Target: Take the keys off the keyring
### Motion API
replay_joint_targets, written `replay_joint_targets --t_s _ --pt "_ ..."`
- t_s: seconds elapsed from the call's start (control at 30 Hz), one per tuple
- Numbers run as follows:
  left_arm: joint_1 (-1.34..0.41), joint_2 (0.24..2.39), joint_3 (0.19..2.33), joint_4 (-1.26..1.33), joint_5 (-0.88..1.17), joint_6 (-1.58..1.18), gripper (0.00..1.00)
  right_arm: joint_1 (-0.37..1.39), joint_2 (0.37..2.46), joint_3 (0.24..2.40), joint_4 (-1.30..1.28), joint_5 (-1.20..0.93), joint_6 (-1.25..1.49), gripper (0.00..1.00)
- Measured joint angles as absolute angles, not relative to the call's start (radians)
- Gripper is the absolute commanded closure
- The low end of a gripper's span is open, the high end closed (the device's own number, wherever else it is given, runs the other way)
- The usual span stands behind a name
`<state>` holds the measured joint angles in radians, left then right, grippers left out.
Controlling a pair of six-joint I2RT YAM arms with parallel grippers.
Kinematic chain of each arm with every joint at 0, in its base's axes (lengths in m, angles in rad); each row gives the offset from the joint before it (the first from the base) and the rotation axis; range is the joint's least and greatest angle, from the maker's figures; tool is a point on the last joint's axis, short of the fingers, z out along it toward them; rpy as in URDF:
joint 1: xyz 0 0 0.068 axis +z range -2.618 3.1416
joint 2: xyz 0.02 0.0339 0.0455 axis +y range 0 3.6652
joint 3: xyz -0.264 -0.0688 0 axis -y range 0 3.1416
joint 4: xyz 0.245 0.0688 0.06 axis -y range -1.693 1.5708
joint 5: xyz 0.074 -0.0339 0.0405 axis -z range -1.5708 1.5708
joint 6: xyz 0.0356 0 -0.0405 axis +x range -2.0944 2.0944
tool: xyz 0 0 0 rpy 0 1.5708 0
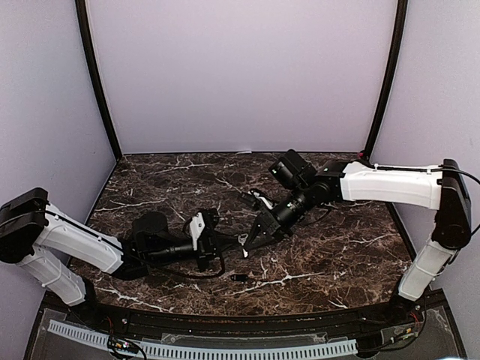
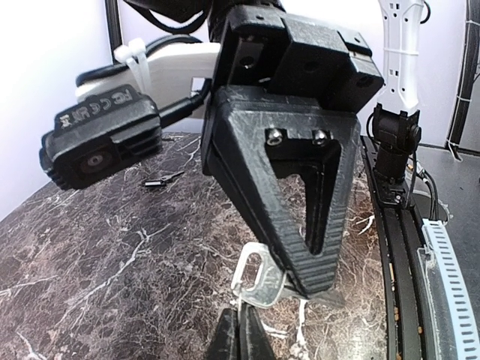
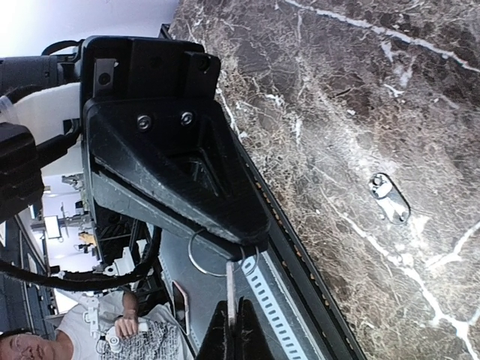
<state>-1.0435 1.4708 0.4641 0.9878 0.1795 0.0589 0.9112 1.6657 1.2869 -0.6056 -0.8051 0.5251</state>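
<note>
Above the marble counter (image 1: 337, 255), the keyring (image 3: 196, 268) is clamped in the clenched left fingers (image 2: 225, 341) and its silvery key (image 2: 262, 285) in the clenched right fingers (image 3: 217, 337); a detached key (image 1: 238, 277) lies on the counter. Light, stiff, slippery metal is best gripped by the flat head.

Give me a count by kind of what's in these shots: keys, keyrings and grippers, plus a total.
keys: 2, a loose key and a gripped key
keyring: 1
grippers: 2, left gripper and right gripper
total: 5
</note>
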Motion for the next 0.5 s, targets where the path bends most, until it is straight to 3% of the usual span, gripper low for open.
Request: replay_joint_targets --t_s 0.5 --pt "-1.044 1.453 0.424 1.2 0.186 0.023 1.0 0.933 1.633 1.269 -0.395 -0.937 0.655 1.0"
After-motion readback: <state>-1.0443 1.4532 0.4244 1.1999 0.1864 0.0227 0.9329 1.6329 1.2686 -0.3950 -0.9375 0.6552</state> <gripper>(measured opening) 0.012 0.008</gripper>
